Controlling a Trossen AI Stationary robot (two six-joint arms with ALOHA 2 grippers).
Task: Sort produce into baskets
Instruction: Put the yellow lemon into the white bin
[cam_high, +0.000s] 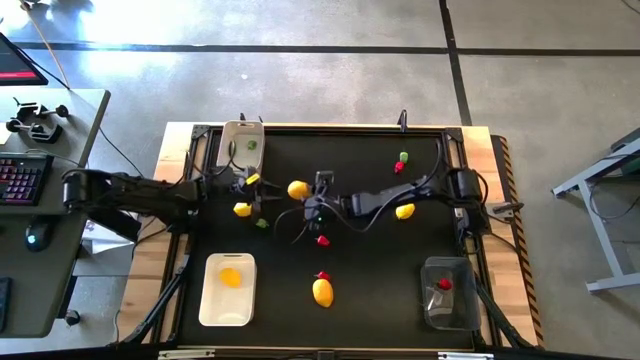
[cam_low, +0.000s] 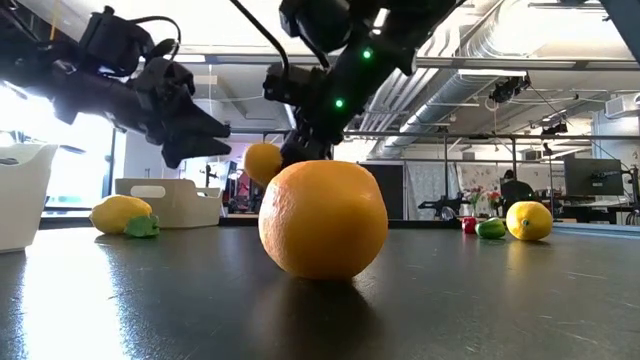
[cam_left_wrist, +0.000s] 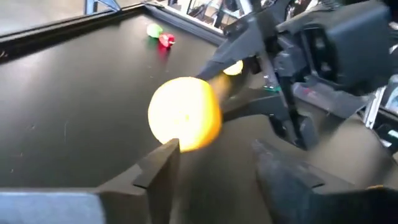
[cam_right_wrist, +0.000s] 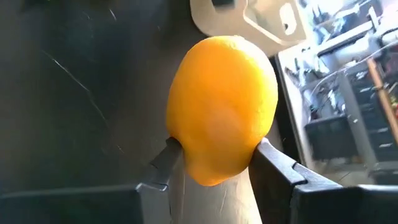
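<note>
While our right gripper (cam_right_wrist: 214, 158) squeezes the yellow lemon (cam_right_wrist: 224, 109) up over the middle of the table (cam_high: 380, 270), our left gripper (cam_left_wrist: 217, 168) waits open close by (too close?), and a bump could knock it loose.

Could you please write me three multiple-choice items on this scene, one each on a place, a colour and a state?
1. Where does the binned red piece lie? A tray; B clear bin; C tabletop.
2. What colour is the piece in the tub? A red; B yellow; C green.
3. The right gripper is: A open and empty; B shut on a lemon; C shut on a pepper.
Answers: 1 B, the red piece sits inside the clear bin. 2 C, a green piece lies in the tub. 3 B, both fingers press the lemon's sides.
</note>
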